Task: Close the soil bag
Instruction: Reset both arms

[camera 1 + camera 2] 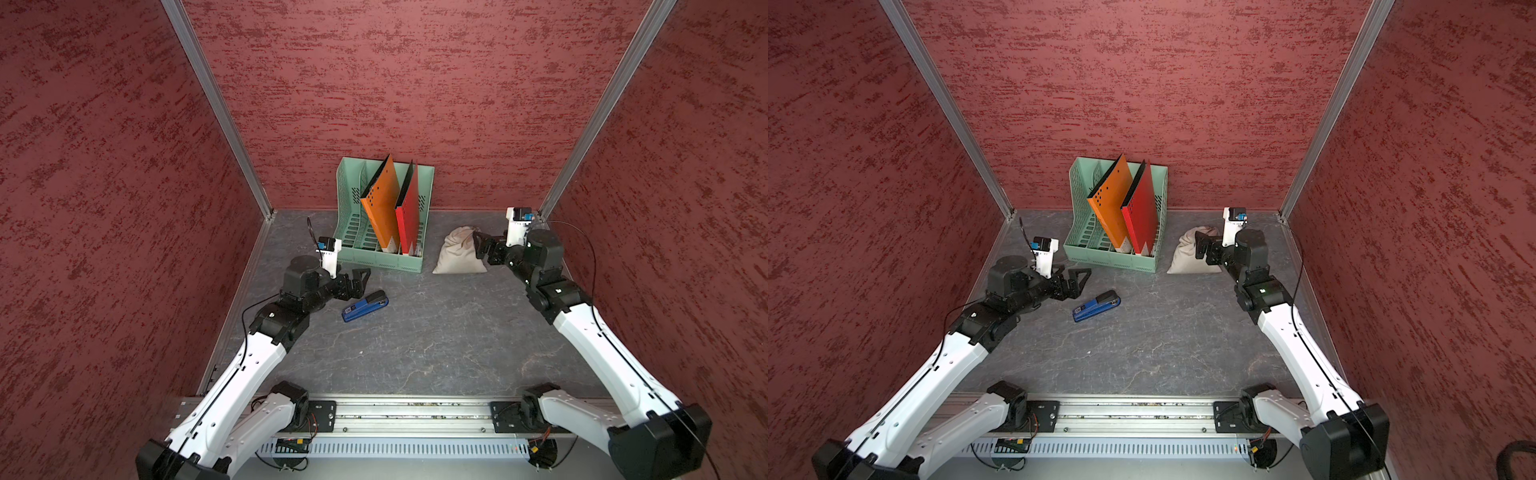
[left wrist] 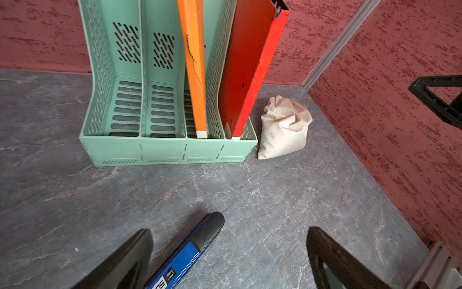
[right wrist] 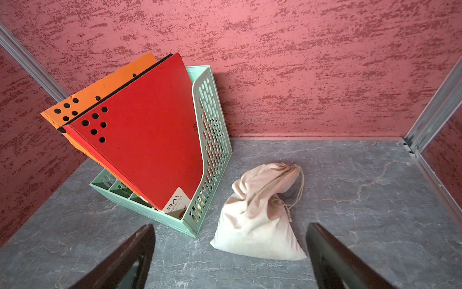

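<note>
The soil bag (image 1: 455, 257) (image 1: 1185, 259), a cream cloth sack, sits on the grey table just right of the green file rack. Its bunched neck (image 3: 287, 171) leans toward the back wall, and thin pale cords (image 3: 298, 190) hang loose beside it. My right gripper (image 1: 478, 245) (image 3: 230, 227) is open, hovering close to the bag's right side with nothing between its fingers. My left gripper (image 1: 360, 277) (image 2: 228, 232) is open too, well left of the bag, over the blue stapler's end. In the left wrist view the bag (image 2: 283, 127) shows beside the rack.
The green file rack (image 1: 380, 259) stands against the back wall holding an orange folder (image 1: 380, 208) and a red folder (image 1: 409, 212). A blue stapler (image 1: 365, 306) lies near the left gripper. Red walls close in on three sides, and a metal rail (image 1: 415, 415) runs along the front.
</note>
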You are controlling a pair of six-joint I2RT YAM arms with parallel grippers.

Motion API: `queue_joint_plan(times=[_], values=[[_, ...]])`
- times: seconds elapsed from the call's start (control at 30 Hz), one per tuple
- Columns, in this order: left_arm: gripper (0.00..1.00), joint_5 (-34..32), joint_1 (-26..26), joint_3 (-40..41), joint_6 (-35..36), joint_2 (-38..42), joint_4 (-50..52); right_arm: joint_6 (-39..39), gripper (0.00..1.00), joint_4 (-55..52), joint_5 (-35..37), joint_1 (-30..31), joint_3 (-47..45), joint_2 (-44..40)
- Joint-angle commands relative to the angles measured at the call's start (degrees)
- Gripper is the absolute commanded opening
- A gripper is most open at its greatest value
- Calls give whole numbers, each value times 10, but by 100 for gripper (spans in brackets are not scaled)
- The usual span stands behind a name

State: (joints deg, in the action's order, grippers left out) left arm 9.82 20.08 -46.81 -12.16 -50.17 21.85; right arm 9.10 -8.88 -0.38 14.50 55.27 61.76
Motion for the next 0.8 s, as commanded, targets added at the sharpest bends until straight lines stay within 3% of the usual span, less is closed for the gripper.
queue_joint_plan(times=[0.0,0.3,0.77], values=[[100,-25,-13,13,-3,13,18,-15,99,32,22,-3,-11,-23],[100,-75,-39,45,-17,32,23,-45,98,46,48,-3,-76,-75],[100,-99,-117,106,1,59,-7,-83,98,122,83,-3,-195,-96]])
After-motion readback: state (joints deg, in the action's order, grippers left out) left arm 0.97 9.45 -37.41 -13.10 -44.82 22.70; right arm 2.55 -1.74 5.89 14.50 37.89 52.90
